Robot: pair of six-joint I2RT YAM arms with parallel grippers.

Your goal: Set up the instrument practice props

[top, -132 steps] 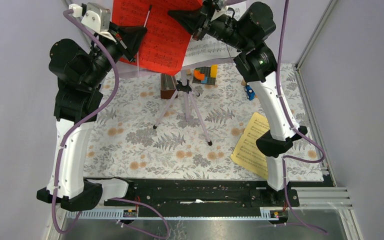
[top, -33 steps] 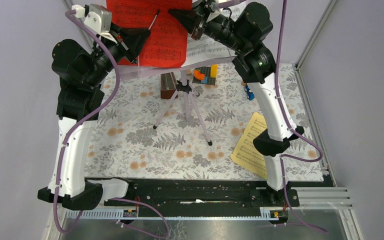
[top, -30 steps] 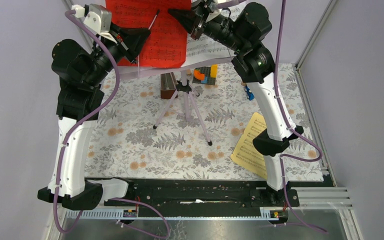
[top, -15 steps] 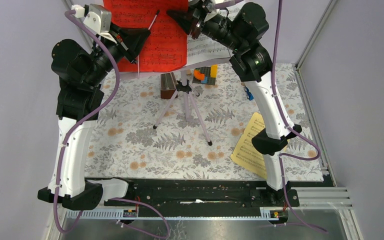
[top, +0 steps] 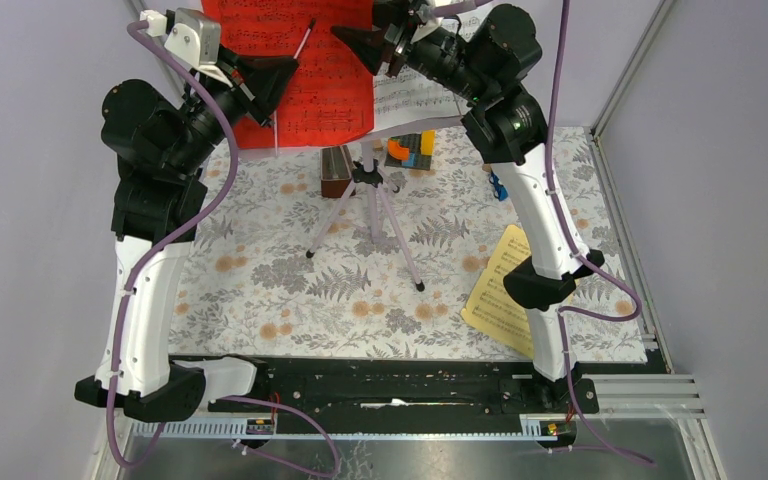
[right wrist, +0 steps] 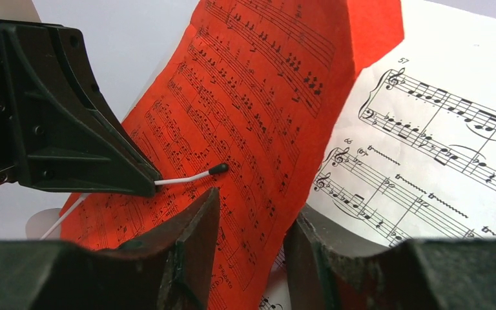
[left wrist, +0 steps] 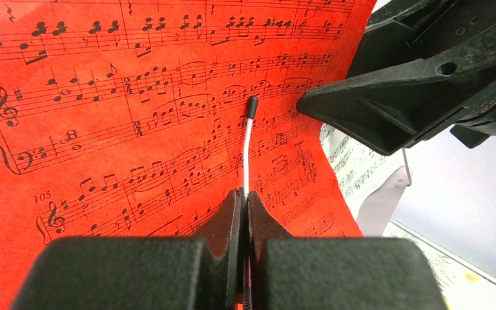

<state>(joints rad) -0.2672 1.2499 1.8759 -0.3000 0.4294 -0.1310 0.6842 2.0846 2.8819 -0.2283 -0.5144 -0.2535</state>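
Observation:
The red page [top: 320, 80] leans against the stand at the back, overlapping the white page [top: 415, 95]; the stand panel is hidden behind them. Below stands the lilac tripod [top: 370, 205]. My left gripper [left wrist: 244, 192] is shut on the stand's thin white page-holder wire [left wrist: 248, 148], whose black tip lies over the red page [left wrist: 135, 97]. My right gripper [right wrist: 252, 206] is open, its jaws apart on either side of the red page's [right wrist: 265, 97] right edge, the white page [right wrist: 439, 129] behind. The yellow page [top: 505, 290] lies flat on the table by the right arm.
Orange-yellow toy blocks [top: 412, 148] and a brown box [top: 336, 172] stand behind the tripod. A small cork cylinder [top: 287, 187] lies just right of its pole and a small blue object [top: 500, 184] to its right. The back wall is close behind the pages.
The right gripper's jaws have parted from the red page's edge. The red page has shifted slightly. The left gripper still pinches the wire.

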